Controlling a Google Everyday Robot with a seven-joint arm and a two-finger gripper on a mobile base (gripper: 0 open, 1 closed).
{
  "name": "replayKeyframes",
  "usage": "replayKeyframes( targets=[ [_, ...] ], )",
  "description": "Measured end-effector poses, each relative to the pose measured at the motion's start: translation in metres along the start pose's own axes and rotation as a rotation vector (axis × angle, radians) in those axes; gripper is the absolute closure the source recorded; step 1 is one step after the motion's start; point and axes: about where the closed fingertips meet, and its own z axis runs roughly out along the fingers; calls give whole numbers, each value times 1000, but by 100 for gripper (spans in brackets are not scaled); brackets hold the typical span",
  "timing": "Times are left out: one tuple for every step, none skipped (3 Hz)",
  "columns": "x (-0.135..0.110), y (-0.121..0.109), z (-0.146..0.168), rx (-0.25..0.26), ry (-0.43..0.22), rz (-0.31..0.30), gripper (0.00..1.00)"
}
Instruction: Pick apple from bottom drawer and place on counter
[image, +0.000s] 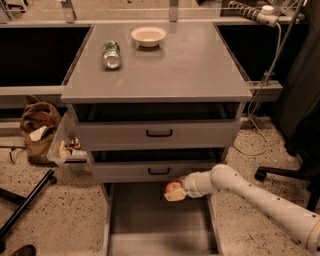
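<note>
Between the fingers (176, 195) of the gripper (174, 191), just below the front of the middle drawer (125, 171), sits the apple (173, 186). The fingers are closed around it, with one pale pad showing under the fruit and the red top visible above. The apple hangs over the back part of the open bottom drawer (150, 225). It seems clear of the floor, though this high view does not settle whether there is a gap beneath it. The white arm (250, 192) reaches in from the lower right. The pick looks done, and the carry is the step in hand. The next move calls for drawing the apple outward, away from the cabinet, so that it clears the two drawer fronts above and the overhanging edge of the desk (200, 70). It then needs raising above that edge and setting down on a bare patch, well apart from the can (111, 54) and the bowl (148, 35) at the far side. The second finger is hidden behind the apple, the near end of the bottom drawer is cut off at the lower edge, and the arm's base is out of view.
</note>
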Motion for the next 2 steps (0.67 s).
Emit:
replayKeyframes(
  targets=[
    [-19, 6, -33, 35, -66, -20, 100],
    [-52, 24, -102, 75, -171, -66, 100]
  ],
)
